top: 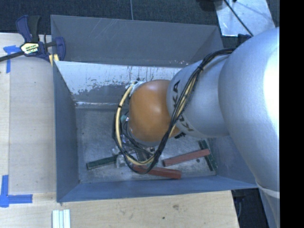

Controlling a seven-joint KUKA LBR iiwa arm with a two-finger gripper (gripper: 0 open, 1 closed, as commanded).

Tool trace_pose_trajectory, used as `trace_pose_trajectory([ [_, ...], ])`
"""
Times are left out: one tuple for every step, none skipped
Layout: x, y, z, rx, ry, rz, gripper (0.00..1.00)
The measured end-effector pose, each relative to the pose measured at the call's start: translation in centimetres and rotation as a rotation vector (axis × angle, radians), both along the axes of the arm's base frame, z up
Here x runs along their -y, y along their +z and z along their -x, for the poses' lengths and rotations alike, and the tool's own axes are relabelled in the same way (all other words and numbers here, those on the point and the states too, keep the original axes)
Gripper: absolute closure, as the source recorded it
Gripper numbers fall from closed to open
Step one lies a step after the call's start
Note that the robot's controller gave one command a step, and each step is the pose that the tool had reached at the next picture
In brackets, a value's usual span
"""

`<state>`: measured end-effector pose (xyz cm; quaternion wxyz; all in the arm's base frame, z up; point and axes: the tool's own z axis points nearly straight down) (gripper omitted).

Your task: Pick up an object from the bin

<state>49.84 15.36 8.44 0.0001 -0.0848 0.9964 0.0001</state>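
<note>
My gripper (121,156) is low over the front of the bin floor, mostly hidden under the wrist. A dark green, thin, handle-like object (100,164) lies on the floor with its right end right at the gripper; I cannot tell whether they touch. A flat reddish-brown strip (165,173) lies just right of the gripper along the front wall. A second reddish-brown bar (186,157) lies slightly tilted further right.
A dark green piece (208,159) lies at the right end of the upper bar, near the bin's right wall. The arm, its orange cover and looping cables hide the middle and right of the bin. Bare floor shows at the left.
</note>
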Motion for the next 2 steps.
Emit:
trace_pose_trajectory([
  [0.0, 0.0, 0.0, 0.0, 0.0, 0.0, 1.0],
  [-0.8, 13.6, -2.3, 0.003, 0.014, -0.001, 1.0],
])
